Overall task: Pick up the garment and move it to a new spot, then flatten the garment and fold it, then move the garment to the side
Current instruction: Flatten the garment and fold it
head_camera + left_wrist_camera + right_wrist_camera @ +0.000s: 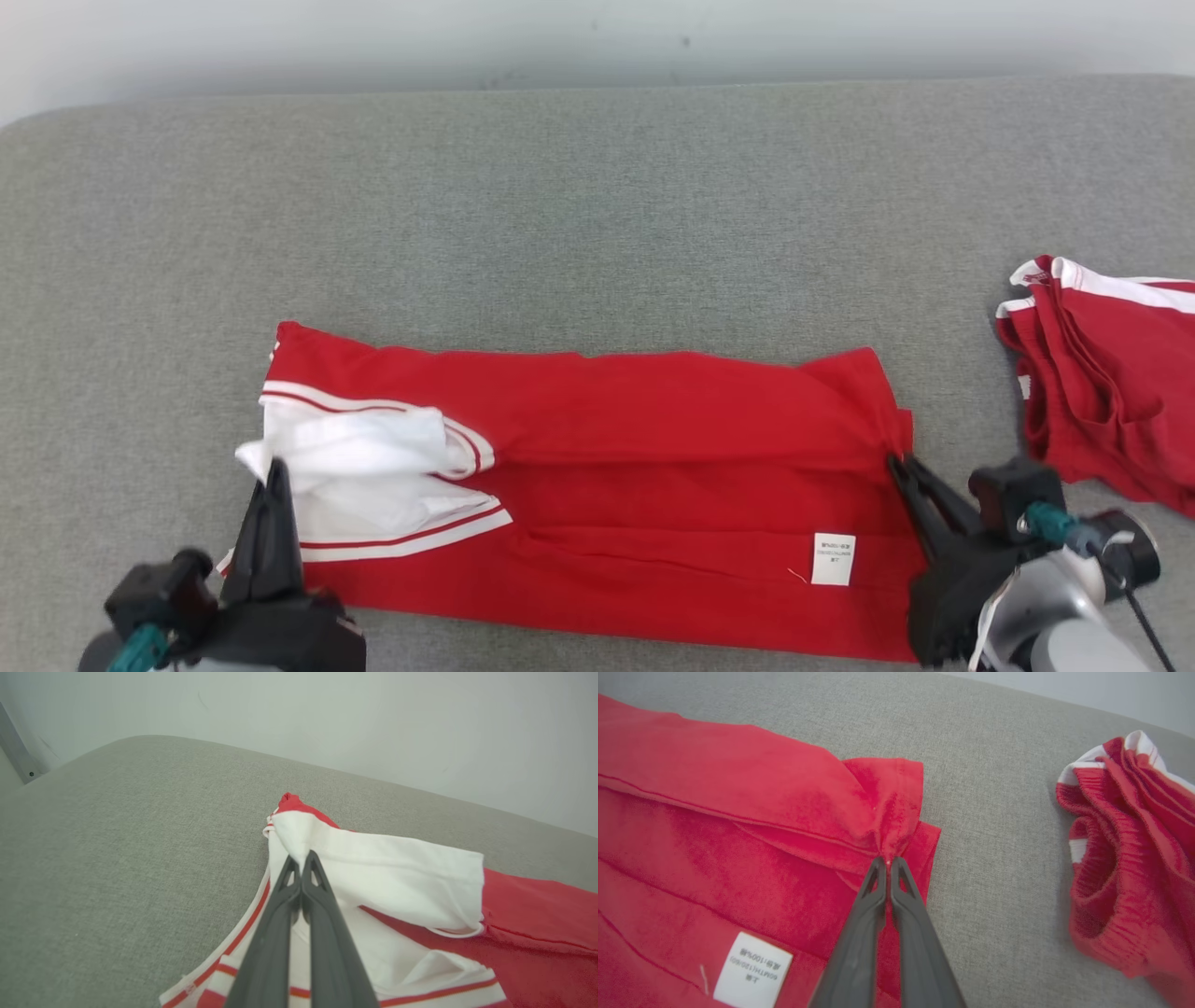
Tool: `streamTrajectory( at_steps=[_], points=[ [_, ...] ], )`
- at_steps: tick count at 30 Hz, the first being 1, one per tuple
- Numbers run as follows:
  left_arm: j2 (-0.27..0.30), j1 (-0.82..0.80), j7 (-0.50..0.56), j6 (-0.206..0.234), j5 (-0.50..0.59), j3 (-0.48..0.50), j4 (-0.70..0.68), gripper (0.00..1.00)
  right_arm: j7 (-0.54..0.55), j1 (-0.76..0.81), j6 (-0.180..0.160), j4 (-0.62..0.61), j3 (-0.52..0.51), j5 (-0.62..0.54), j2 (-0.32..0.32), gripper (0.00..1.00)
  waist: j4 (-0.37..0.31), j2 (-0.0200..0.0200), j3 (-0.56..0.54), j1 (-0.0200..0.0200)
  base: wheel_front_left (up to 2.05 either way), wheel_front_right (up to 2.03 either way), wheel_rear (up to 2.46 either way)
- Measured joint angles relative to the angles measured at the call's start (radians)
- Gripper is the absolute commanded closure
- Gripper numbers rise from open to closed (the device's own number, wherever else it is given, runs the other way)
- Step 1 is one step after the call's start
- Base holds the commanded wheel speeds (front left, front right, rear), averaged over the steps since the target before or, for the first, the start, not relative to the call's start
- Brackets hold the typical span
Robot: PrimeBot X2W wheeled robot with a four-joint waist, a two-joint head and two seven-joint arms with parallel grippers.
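Head view: our arms are cut off at the lower edge, and a second red garment at the right runs out of frame. The print on the label is too small to read. Open grey desk stretches beyond the garment to a pale wall. The garment, red with white striped trim, lies flat near the front edge, seemingly folded lengthwise. Our left claw is closed on its white part. Our right claw pinches its red right edge.
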Motion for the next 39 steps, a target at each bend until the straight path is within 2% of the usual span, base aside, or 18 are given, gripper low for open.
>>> streamTrajectory(
  at_steps=[14,31,32,33,34,35,36,39],
  points=[
    [-0.014,0.053,-0.004,0.005,-0.03,0.017,0.009,1.0,0.06,0.09,-0.007,-0.061,0.004,0.023,-0.001,1.0,0.02,0.0,-0.011,0.0,0.0,0.0,0.0],
    [-0.021,0.08,0.01,0.008,-0.045,0.02,0.046,1.0,0.141,0.16,-0.009,-0.118,0.018,0.039,-0.008,1.0,0.01,0.0,-0.043,0.0001,0.0,0.0,0.0],
    [-0.021,0.08,0.011,0.008,-0.048,0.021,0.049,0.92,0.143,0.161,-0.009,-0.12,0.018,0.041,-0.008,1.0,0.01,0.0,-0.044,0.0001,0.0,0.0,0.0],
    [-0.021,0.081,0.011,0.008,-0.049,0.022,0.052,0.73,0.149,0.161,-0.009,-0.124,0.017,0.043,-0.009,1.0,0.011,0.0,-0.044,0.0001,0.0,0.0,0.0],
    [-0.021,0.081,0.011,0.008,-0.05,0.022,0.055,0.6,0.151,0.161,-0.009,-0.126,0.016,0.046,-0.01,0.92,0.011,0.0,-0.045,0.0001,0.0,0.0,0.0],
    [-0.021,0.081,0.016,0.008,-0.05,0.023,0.058,0.35,0.156,0.161,-0.009,-0.127,0.016,0.047,-0.011,0.64,0.011,0.0,-0.046,0.0001,0.0,0.0,0.0],
    [-0.02,0.081,0.019,0.008,-0.05,0.023,0.061,0.0,0.159,0.162,-0.01,-0.128,0.016,0.047,-0.013,0.0,0.011,0.0,-0.047,0.0001,0.0,0.0,0.0],
    [-0.019,0.082,0.031,0.008,-0.053,0.029,0.073,0.0,0.168,0.164,-0.016,-0.133,0.01,0.057,-0.012,0.0,0.011,0.0001,-0.05,0.0001,0.0,0.0,0.0]
  ],
)
